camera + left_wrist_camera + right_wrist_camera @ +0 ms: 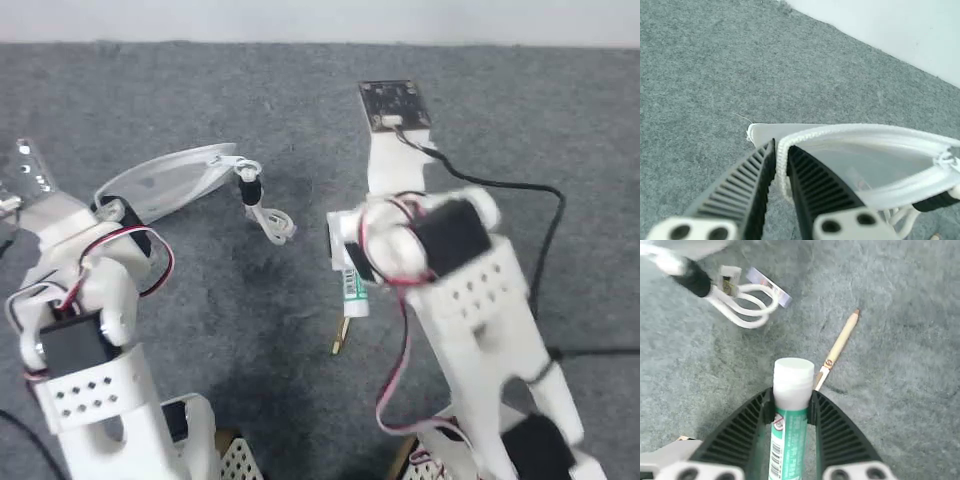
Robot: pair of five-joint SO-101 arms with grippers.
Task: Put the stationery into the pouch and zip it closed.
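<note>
At left, the left tool [781,150] is clenched on the zip rim of the pouch [865,165], which rests on the desk [300,100]. The right tool [792,400] grasps a glue stick [792,382] with its cap outward. The pouch lies to its left, and a pencil [840,342] lies just beside.

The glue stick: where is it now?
In the right wrist view, the glue stick sits between the jaws of the right gripper; the pencil lies on the carpet just past its cap.
</note>
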